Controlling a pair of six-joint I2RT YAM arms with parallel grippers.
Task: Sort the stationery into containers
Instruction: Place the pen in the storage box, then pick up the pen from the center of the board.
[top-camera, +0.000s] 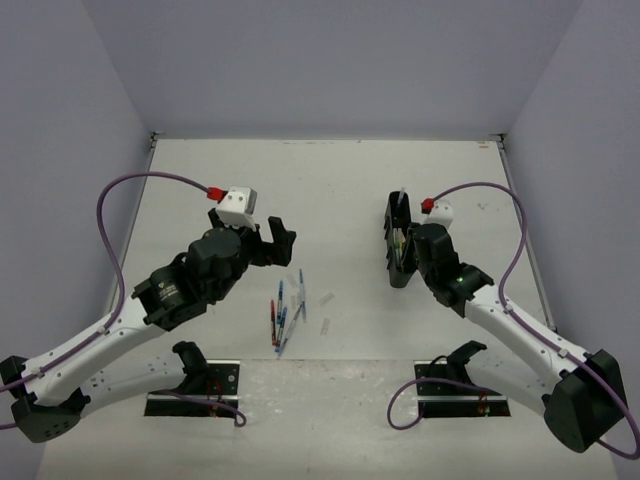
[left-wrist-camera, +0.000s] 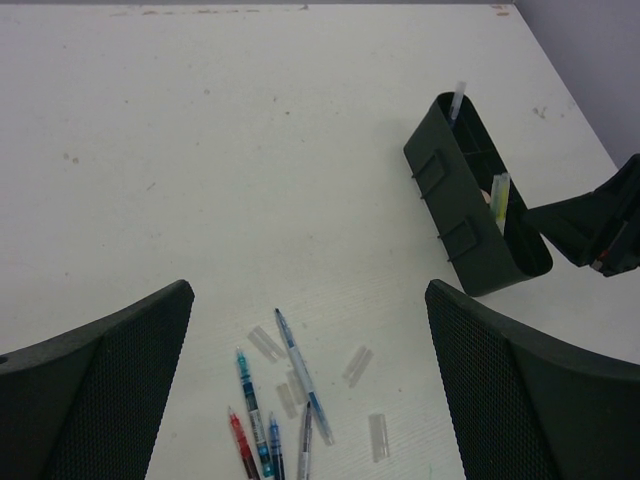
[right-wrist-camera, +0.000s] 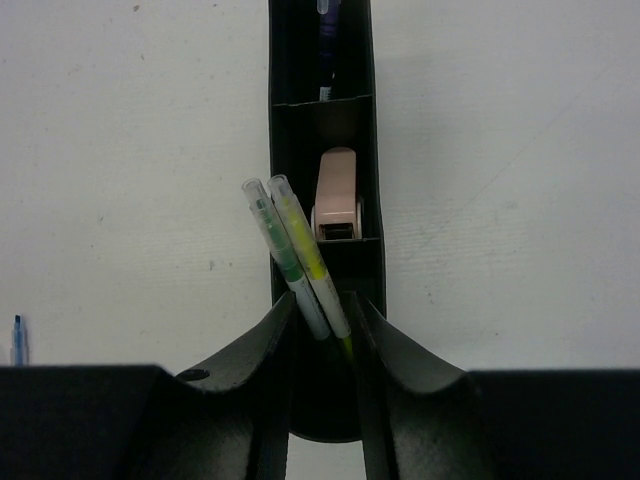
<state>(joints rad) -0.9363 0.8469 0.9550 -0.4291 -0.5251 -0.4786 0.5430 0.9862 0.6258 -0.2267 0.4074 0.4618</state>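
Yellow-green highlighters (right-wrist-camera: 298, 255), two, in black tray (right-wrist-camera: 374, 150); right gripper (right-wrist-camera: 322, 303) flanking, grip unclear; left gripper (left-wrist-camera: 308, 292) spread wide; five pens (left-wrist-camera: 300, 375) loose.

Low ends of highlighters (right-wrist-camera: 310, 265) in view between the right gripper's fingertips at six o'clock; blue pen (right-wrist-camera: 17, 338) half off-frame at nine.

Matt black plastic tray (left-wrist-camera: 455, 205); translucent glossy plastic pens (left-wrist-camera: 300, 375)

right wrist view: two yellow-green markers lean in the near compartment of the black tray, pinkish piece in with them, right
Not quite. The right wrist view shows the pinkish piece alone in the middle compartment, one further along. The two yellow-green markers do lean in the near compartment of the black tray.
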